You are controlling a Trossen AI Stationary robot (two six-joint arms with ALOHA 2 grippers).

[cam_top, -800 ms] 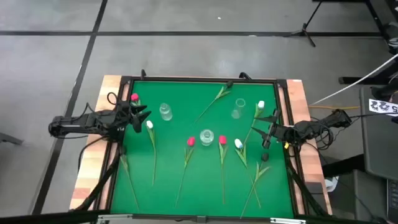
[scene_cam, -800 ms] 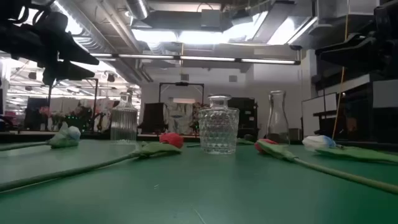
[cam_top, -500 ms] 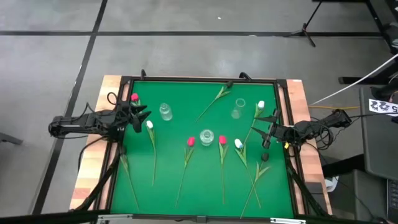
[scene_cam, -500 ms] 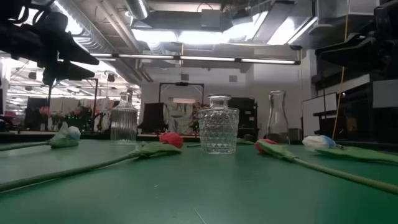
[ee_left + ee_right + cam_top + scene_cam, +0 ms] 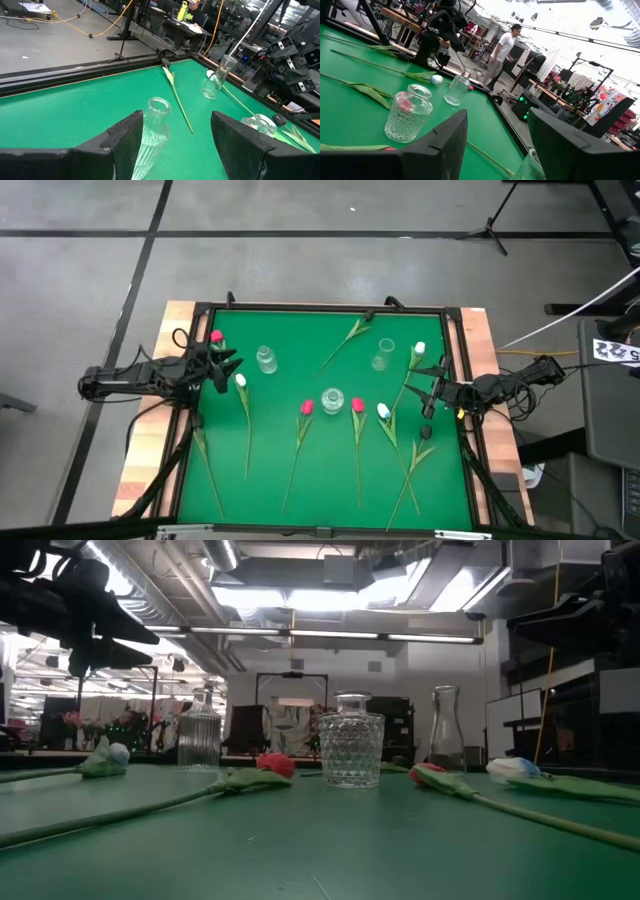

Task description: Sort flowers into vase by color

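Note:
Several flowers lie flat on the green table (image 5: 300,325): a white one (image 5: 241,381), two red ones (image 5: 307,408) (image 5: 358,405), a pale one (image 5: 383,411), another white one (image 5: 419,349) and a red one (image 5: 217,337) at the left edge. A ribbed vase (image 5: 266,360), a round cut-glass vase (image 5: 332,399) and a slim flask vase (image 5: 382,355) stand empty. My left gripper (image 5: 226,366) hovers open at the left edge beside the red and white heads. Over the right edge my right gripper (image 5: 432,390) hangs open. Neither holds anything.
A dark-headed flower (image 5: 177,97) lies toward the far rail. More stems (image 5: 412,470) cross at the front right. A wooden frame (image 5: 150,440) borders the mat. In the right wrist view a person (image 5: 502,47) stands in the room beyond.

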